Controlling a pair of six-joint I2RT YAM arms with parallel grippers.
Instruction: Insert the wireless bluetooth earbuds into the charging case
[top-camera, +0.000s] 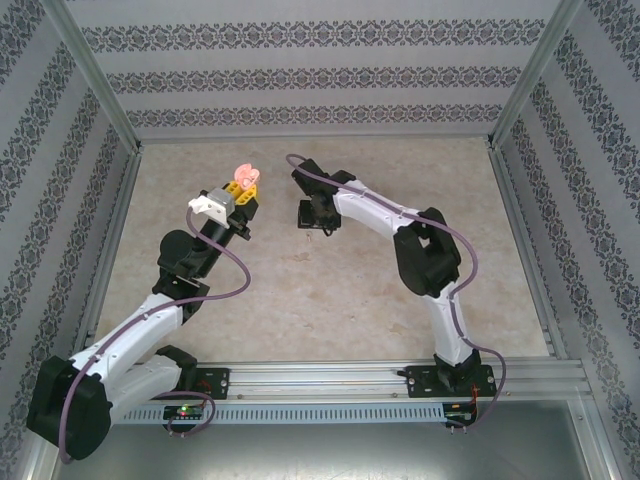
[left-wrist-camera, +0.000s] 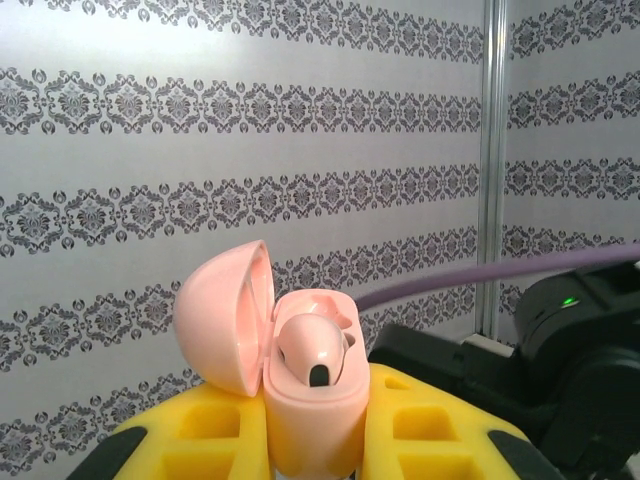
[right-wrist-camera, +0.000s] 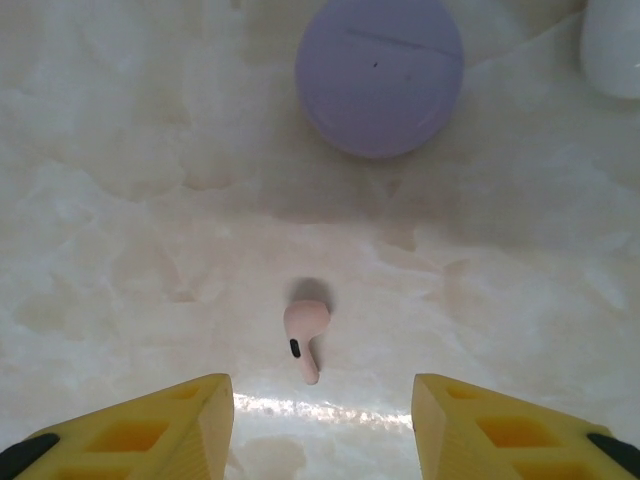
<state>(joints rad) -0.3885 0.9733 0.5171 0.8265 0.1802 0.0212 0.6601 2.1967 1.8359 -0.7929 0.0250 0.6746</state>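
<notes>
My left gripper (left-wrist-camera: 315, 452) is shut on a pale pink charging case (left-wrist-camera: 318, 410) and holds it upright above the table, yellow fingers (left-wrist-camera: 180, 440) on either side. The lid (left-wrist-camera: 222, 318) is swung open to the left, and one pink earbud (left-wrist-camera: 316, 352) sits in the case. From above, the case (top-camera: 243, 173) shows at the tip of the left gripper (top-camera: 243, 192). Another pink earbud (right-wrist-camera: 305, 338) lies on the table, stem toward me. My right gripper (right-wrist-camera: 322, 425) hangs over it, open, its fingers (right-wrist-camera: 150, 430) wide on both sides and not touching it.
A closed purple case (right-wrist-camera: 380, 75) lies on the table beyond the loose earbud, and the edge of a white case (right-wrist-camera: 612, 45) shows at the far right. The right arm (top-camera: 400, 225) reaches close beside the left gripper. Patterned walls enclose the table (top-camera: 320, 300).
</notes>
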